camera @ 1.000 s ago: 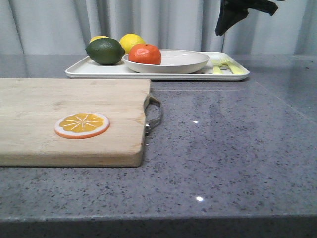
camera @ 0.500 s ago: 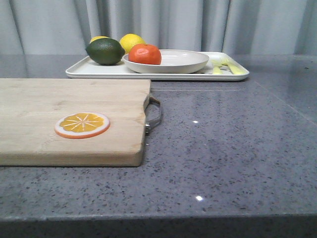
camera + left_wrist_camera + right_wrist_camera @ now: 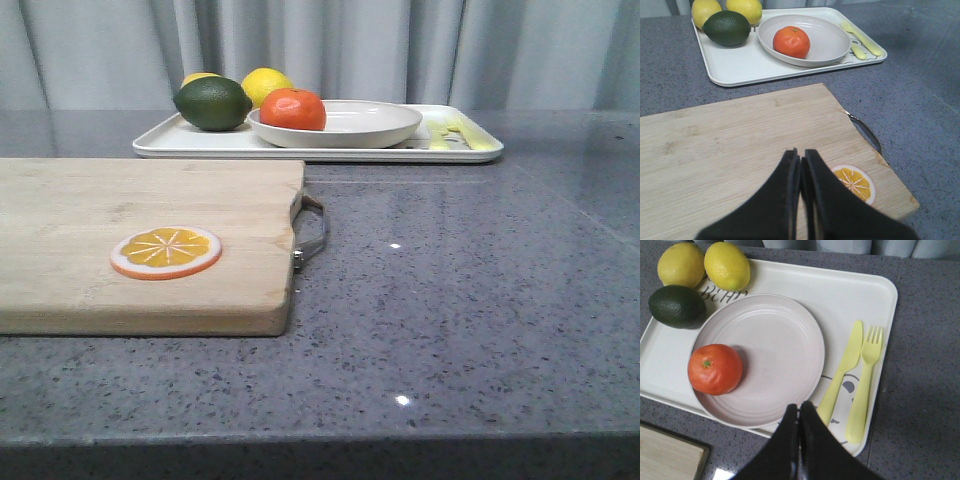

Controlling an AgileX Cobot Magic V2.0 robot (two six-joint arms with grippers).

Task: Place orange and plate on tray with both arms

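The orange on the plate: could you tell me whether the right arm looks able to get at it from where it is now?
Probably yes. The right tool hangs shut above the plate, and nothing covers the orange; it would need to open first.

Front view: 1 lemon [image 3: 200, 78] mostly hidden behind lime [image 3: 213, 103]; cutting board [image 3: 140, 240] cut off at left edge. Tray [image 3: 855, 295] lettering partly covered by plate [image 3: 770, 355] (unreadable).

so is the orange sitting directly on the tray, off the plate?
No, in the right wrist view the orange rests inside the plate, which itself sits on the tray.
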